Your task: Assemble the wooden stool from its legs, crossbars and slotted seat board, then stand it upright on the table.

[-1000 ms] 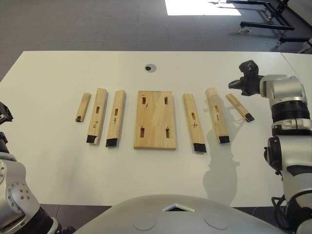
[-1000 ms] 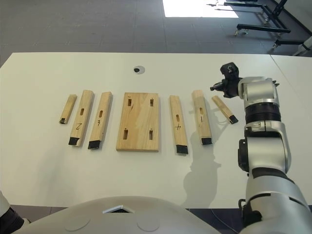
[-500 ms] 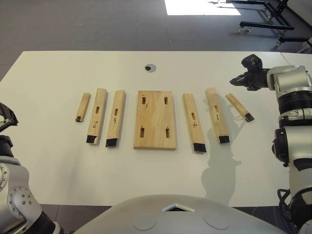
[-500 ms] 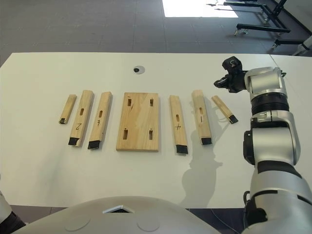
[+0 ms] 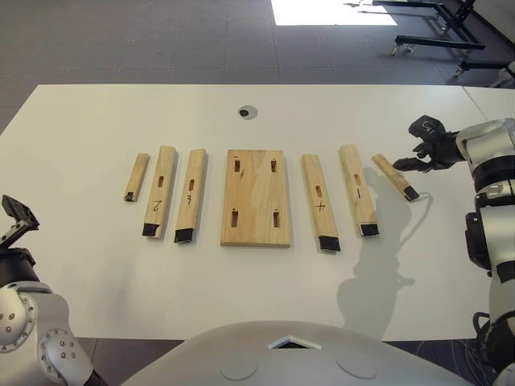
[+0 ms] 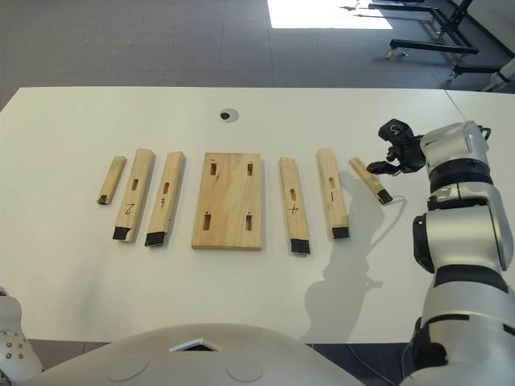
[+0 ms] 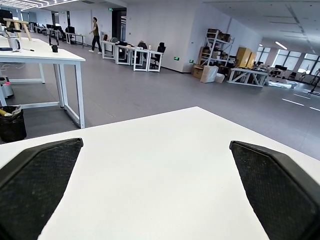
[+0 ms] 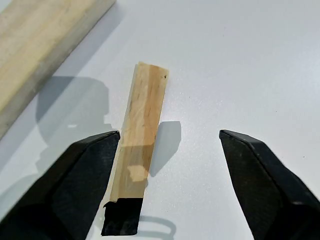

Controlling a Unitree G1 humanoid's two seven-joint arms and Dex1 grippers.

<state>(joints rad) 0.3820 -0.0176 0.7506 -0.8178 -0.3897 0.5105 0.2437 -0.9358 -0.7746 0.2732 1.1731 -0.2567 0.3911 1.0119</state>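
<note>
Evidently the right gripper [image 8: 169,134] is hanging just over the short crossbar [image 8: 141,135] at the right end of the row, with its two fingers spread wide and gripping nothing. The crossbar is lying flat on the table [image 5: 96,112], close beside one finger and not yet squeezed between the pair. The left gripper [image 7: 156,145] is raised up by the near left edge of the table, likewise gaping and empty.

Moving outward from the crossbar, two legs [image 5: 358,190] [image 5: 320,203] are lying side by side. Beyond them the slotted seat board [image 5: 256,197] is resting flat in the middle with its four slots facing up. Two more legs [image 5: 191,195] [image 5: 159,190] and a second crossbar [image 5: 137,177] are lying past it on the left. Every piece is sitting apart from its neighbours and none is joined to another.

By my reading the job is only just beginning, since nothing is being held and nothing is fitted. Gripping this crossbar, seating both crossbars in the legs, pressing the legs into the board's slots and standing the stool up are all waiting to be done
</note>
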